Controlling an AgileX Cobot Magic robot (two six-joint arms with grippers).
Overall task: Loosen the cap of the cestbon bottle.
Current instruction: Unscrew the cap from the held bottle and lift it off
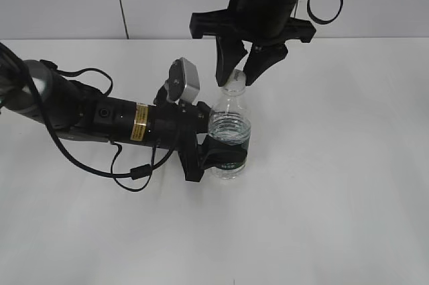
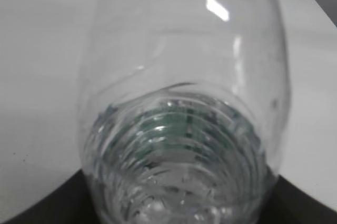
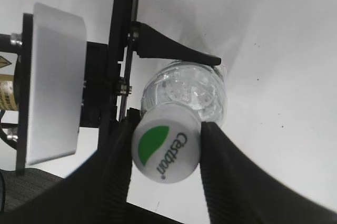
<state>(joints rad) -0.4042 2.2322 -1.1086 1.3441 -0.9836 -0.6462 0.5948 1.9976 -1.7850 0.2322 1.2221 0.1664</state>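
Observation:
The cestbon bottle stands upright on the white table, clear with a dark green label band. My left gripper is shut on its label band from the left; the left wrist view shows the bottle filling the frame between dark finger edges. The white cap with its green leaf patch sits on the neck. My right gripper comes down from above and its two black fingers are shut on the cap, one finger on each side. The bottle's shoulder shows below the cap.
The left arm lies across the table's left half with a looping black cable. Its grey wrist camera block sits close to the left of the right gripper. White table surrounds the bottle.

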